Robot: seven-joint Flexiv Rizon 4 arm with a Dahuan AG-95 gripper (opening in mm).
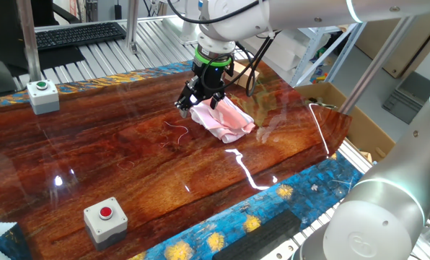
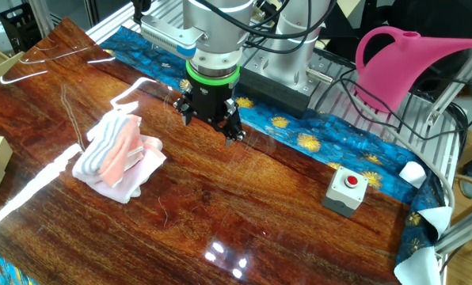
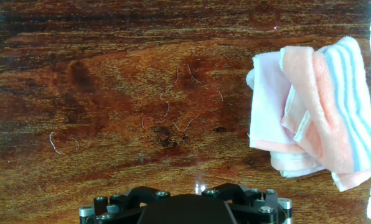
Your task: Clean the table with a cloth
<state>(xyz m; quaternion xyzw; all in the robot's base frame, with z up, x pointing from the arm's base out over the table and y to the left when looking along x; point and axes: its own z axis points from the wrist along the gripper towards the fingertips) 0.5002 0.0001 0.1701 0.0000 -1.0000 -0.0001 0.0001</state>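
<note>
Glossy wooden table (image 3: 111, 74) (dark grain, bright glare); soft terry cloth (image 3: 313, 112), matt and fuzzy.

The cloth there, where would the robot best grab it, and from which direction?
Probably from straight above, pinching the raised bundle of folds in the middle of the cloth. It lies crumpled on the table, so its thin flat edges offer little to catch, while the humped folds stand up. The pincer hangs beside it.
</note>
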